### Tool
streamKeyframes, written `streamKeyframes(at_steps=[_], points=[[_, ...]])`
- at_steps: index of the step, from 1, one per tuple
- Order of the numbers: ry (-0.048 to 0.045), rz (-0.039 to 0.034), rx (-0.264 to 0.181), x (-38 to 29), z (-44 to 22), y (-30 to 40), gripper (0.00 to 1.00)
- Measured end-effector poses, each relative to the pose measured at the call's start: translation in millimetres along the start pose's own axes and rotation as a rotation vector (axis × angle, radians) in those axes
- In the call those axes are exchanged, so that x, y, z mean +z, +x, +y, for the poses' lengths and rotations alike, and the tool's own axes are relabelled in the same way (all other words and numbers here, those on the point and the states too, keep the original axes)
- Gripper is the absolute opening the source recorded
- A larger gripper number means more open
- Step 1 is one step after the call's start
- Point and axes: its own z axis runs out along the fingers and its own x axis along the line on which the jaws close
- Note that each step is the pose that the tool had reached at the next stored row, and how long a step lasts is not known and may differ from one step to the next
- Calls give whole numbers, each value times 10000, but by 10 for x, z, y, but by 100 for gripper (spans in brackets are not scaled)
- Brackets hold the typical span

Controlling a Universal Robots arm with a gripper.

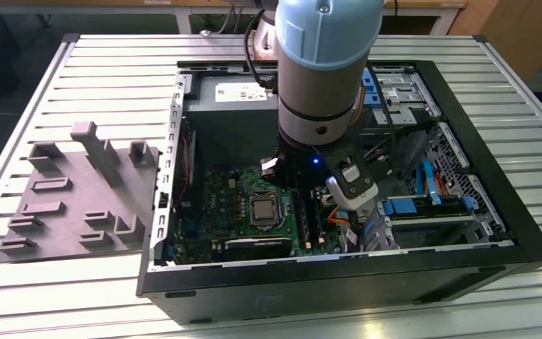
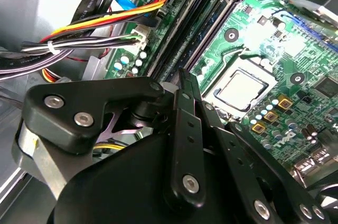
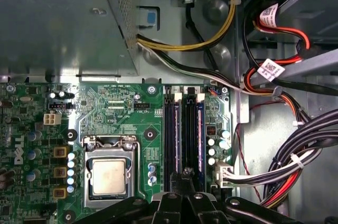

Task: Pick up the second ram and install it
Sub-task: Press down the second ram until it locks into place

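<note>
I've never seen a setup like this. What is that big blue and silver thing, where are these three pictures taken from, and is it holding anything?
The blue and silver tube is a robot arm reaching into an open black computer case on a slatted metal table. One picture looks on from outside; two come from cameras near the arm's wrist. Its black gripper hangs over the long dark memory slots on the green circuit board. Whether it holds a memory stick is unclear. A grey plastic tray lies beside the case.

Open computer case on a slatted metal table

The black case [image 1: 346, 282] lies on its side on the table [image 1: 111, 70], its green motherboard [image 1: 233, 205] and silver processor [image 3: 108, 176] exposed; a grey plastic tray [image 1: 73, 205] with upright posts sits beside it, toward the exterior view's left.
</note>
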Motion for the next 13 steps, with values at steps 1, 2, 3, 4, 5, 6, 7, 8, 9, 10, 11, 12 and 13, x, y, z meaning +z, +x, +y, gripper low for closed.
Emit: streamKeyframes(at_steps=[1,2,3,4,5,6,7,8,9,10,11,12,13], points=[[0,0,0,0,-4,0,11],[1,1,0,-1,-8,0,11],[0,0,0,-1,-12,0,11],[0,0,0,-2,-16,0,11],[1,0,0,-2,-20,0,11],[1,0,0,-2,-24,-1,11],[1,1,0,-3,-28,-1,11],[0,0,0,-3,-31,-1,11],[1,0,0,-3,-35,-1,11],[0,0,0,-3,-39,-1,11],[0,0,0,-4,-42,-1,11],[0,0,0,-4,-46,-1,11],[-1,0,0,-4,-49,-1,11]])
